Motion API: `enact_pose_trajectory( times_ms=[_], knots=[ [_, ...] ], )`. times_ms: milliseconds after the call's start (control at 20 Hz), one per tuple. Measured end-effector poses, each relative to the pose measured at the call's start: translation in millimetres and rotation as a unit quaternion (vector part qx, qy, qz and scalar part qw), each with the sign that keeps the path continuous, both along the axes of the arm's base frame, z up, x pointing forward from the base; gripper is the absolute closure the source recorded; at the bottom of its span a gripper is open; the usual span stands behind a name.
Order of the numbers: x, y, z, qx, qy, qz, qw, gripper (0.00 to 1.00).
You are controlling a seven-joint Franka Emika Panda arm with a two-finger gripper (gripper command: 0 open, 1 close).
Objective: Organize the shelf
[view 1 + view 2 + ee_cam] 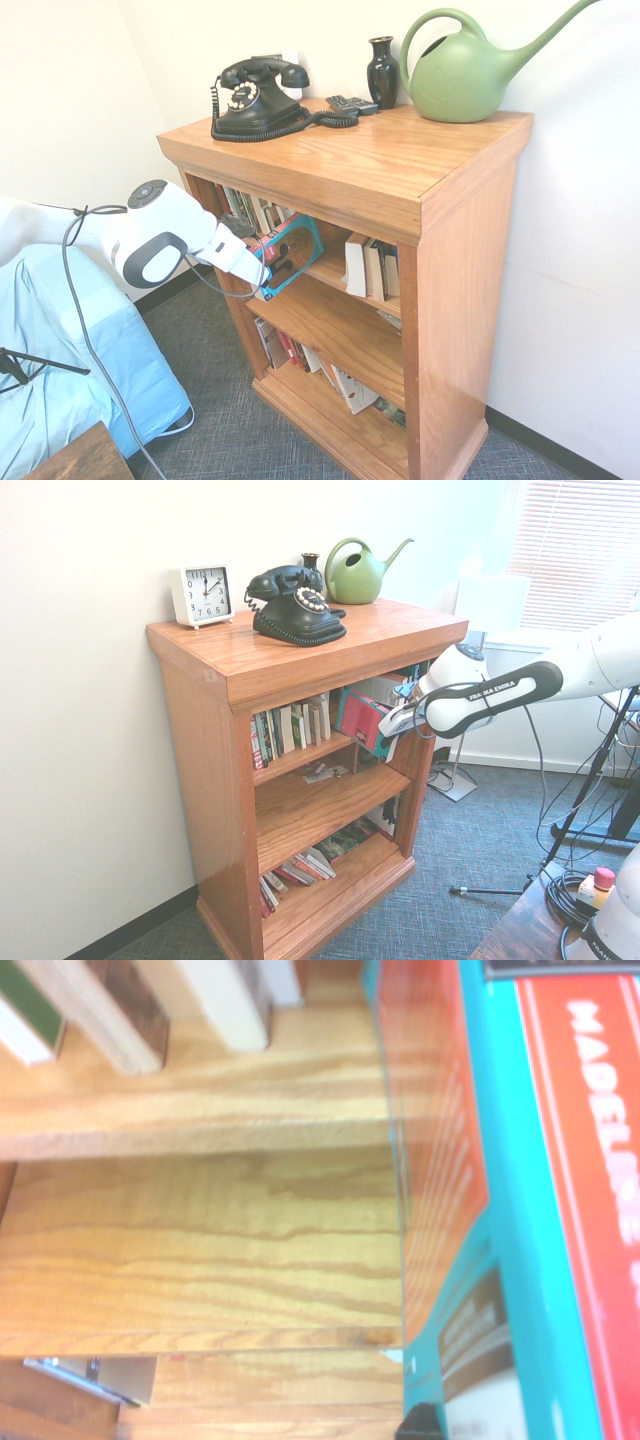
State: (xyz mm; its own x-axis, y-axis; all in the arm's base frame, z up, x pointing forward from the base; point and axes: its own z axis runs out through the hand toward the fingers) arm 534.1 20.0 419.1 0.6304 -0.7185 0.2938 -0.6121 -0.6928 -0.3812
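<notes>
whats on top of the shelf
On the shelf: a black rotary phone, dark vase, green watering can, remote and white clock. The clock is mostly hidden behind the phone in the first exterior view.

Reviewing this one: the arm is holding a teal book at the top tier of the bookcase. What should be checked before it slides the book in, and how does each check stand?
1. Grip: gripper shut on the book: ok.
2. Gap on the top tier of the shelf between the two book groups: ok.
3. Book upright: tilted: not ok.
4. Book level with the top tier: ok.
5. Clearance under the top board: cannot tell.
6. Telephone and watering can out of the way: ok.
</notes>
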Motion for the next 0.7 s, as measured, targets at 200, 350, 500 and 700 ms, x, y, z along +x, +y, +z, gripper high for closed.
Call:
enact_pose_trajectory(
  times_ms=[200, 350, 500, 700],
  knots=[
    [0.7, 2.1, 0.1, -0.007, -0.005, 0.007, 1.0, 1.0],
    [2.7, 9.2, 5.5, -0.021, -0.021, 0.013, 0.999, 1.0],
    [7.5, 15.2, 10.7, -0.032, -0.028, 0.013, 0.999, 1.0],
    [20.0, 17.1, 13.8, -0.043, -0.041, 0.011, 0.998, 1.0]
  ],
)
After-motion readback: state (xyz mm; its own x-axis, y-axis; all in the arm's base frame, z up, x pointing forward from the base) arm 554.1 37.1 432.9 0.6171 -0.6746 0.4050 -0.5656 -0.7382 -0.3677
